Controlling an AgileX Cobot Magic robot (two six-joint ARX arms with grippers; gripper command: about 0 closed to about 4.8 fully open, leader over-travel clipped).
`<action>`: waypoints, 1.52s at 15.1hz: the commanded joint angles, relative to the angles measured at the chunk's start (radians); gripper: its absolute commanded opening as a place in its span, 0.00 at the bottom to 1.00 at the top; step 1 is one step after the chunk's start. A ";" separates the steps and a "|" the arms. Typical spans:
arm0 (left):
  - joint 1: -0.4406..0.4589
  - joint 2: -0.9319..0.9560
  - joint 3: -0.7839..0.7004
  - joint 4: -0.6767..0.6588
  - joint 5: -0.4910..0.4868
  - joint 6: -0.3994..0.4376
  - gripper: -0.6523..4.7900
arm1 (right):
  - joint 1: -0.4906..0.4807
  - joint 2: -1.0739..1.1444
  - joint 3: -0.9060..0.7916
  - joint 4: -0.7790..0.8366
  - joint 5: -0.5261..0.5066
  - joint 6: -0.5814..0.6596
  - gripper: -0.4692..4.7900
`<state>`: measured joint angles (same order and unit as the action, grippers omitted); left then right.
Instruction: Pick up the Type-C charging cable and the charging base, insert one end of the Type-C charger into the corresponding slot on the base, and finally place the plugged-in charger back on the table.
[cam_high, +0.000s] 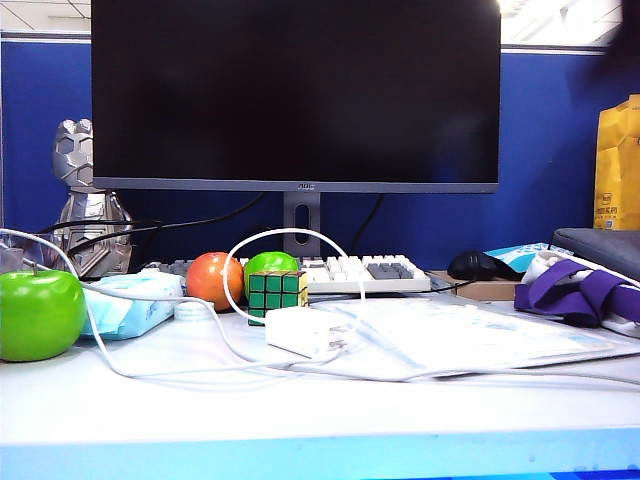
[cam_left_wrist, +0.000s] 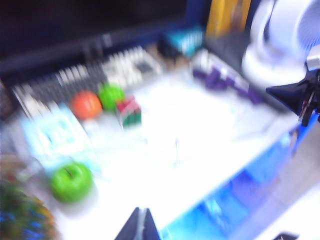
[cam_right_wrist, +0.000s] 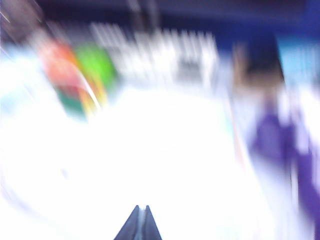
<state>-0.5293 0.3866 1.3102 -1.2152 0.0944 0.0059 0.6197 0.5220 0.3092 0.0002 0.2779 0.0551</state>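
While both the left claw (cam_left_wrist: 140, 225) and right claw (cam_right_wrist: 139, 222) are hanging clenched and empty above the counter (cam_high: 150, 410), we are judging the charging base (cam_high: 303, 331) light, rigid and slick, best pinched across its flat sides, and the Type-C charging cable (cam_high: 232, 262) limp, best taken just behind its plug.

Right gripper (cam_right_wrist: 140, 220) closed, empty, above the blurred white table (cam_right_wrist: 165, 165).

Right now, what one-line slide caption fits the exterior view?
White charging base with looping Type-C charging cable resting on the table by a Rubik's cube; right gripper's fingers visible at the top right.
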 joint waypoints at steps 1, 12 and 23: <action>0.000 -0.006 -0.245 0.263 0.100 -0.006 0.11 | -0.001 -0.002 -0.139 0.024 0.085 0.110 0.09; 0.003 0.182 -1.091 1.305 -0.046 -0.084 0.11 | 0.000 -0.002 -0.194 -0.153 0.083 0.109 0.09; 0.473 -0.385 -1.302 1.039 -0.045 0.059 0.11 | 0.000 -0.002 -0.194 -0.156 0.083 0.109 0.09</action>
<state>-0.0689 0.0032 0.0082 -0.1570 0.0517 -0.0055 0.6201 0.5224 0.1127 -0.1642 0.3569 0.1608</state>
